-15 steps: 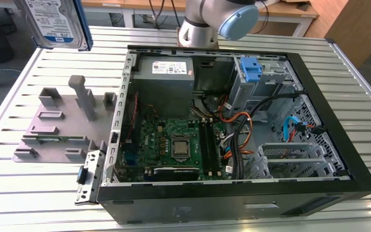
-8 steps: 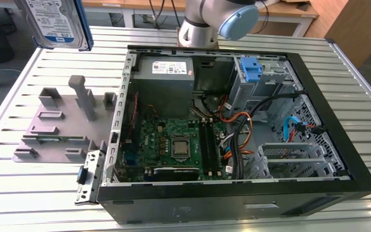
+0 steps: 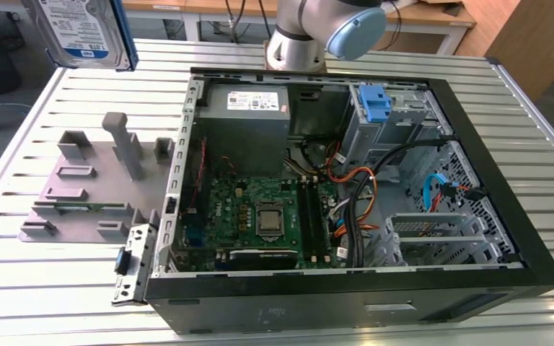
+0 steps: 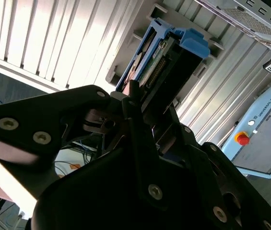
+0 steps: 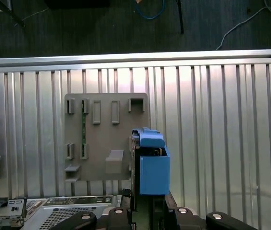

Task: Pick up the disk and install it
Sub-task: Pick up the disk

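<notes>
One flat silver hard drive with a white-and-blue label and a blue plastic carrier frame, the disk (image 3: pixel 77 32), hangs high over the slatted metal table (image 3: pixel 27 288), at the exterior view's top left, clear of everything. In the second wrist view the black two-fingered gripper (image 4: pixel 152 108) has its jaws clamped on the disk's two flat faces, with the connector end and the blue frame sticking out beyond the fingertips. In the first wrist view the disk is edge-on, high up, and overlaps only the right edge of the grey plastic stand with upright posts (image 5: pixel 106 139), touching none of them.

From where I stand, the step in hand looks like the carry from the stand towards the open black computer case (image 3: pixel 508 180). Doing it well seems to come down to a firm, square grip, since a long stretch of the disk overhangs the jaws and any slip would tilt it.

The likeliest home is the open slotted metal drive cage at the near right of the case, by the blue cable. The travel should stay high over the case wall. A bundle of orange, black and blue cables (image 3: pixel 363 187) lies close beside that cage and could snag the carrier frame, so the disk wants squaring to the cage opening first.
</notes>
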### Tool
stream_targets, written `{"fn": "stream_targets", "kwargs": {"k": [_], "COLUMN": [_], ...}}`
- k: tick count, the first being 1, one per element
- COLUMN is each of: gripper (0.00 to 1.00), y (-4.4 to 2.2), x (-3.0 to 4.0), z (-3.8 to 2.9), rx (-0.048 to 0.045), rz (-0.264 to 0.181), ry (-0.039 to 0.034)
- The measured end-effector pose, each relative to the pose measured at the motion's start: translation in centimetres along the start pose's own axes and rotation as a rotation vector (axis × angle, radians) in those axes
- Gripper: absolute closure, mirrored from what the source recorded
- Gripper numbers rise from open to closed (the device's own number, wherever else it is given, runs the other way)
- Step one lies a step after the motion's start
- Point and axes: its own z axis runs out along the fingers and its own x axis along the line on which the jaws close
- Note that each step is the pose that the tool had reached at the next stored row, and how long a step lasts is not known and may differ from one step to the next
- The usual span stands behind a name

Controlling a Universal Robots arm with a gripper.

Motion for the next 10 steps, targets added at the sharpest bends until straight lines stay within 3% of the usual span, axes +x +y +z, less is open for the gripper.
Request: {"fn": "stream_targets", "kwargs": {"k": [7, 10], "gripper": [0.65, 0.65], "y": [-0.04, -0.36], "x": [0.00, -0.02], "z": [-0.01, -0.02], "rx": [0.0001, -0.0001], "rz": [0.000, 0.000], "ry": [-0.0002, 0.0000]}}
